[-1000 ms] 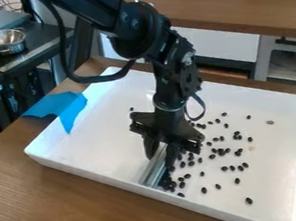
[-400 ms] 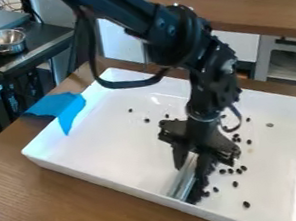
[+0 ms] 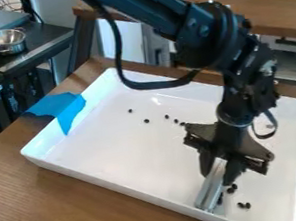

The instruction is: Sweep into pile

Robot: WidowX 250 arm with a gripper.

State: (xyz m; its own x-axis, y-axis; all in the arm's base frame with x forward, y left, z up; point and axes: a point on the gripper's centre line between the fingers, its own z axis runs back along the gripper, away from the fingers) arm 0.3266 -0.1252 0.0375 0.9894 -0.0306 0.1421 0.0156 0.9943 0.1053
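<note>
Silvery bar (image 3: 211, 186), pinched between the tips of the black gripper (image 3: 220, 172), slants down inside the near part of the white tray (image 3: 114, 149), its long axis running from the grip to a lower end pointing near and slightly left, beside the near wall. Dark beans (image 3: 231, 189) lie just right of it (others dot the tray's far left).

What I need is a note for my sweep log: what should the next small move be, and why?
Probably a short sweep of the metal blade toward the picture's right, kept low in the white tray. The gripper holds the blade with a few dark beans just right of it, and a separate pair lies farther right.
</note>
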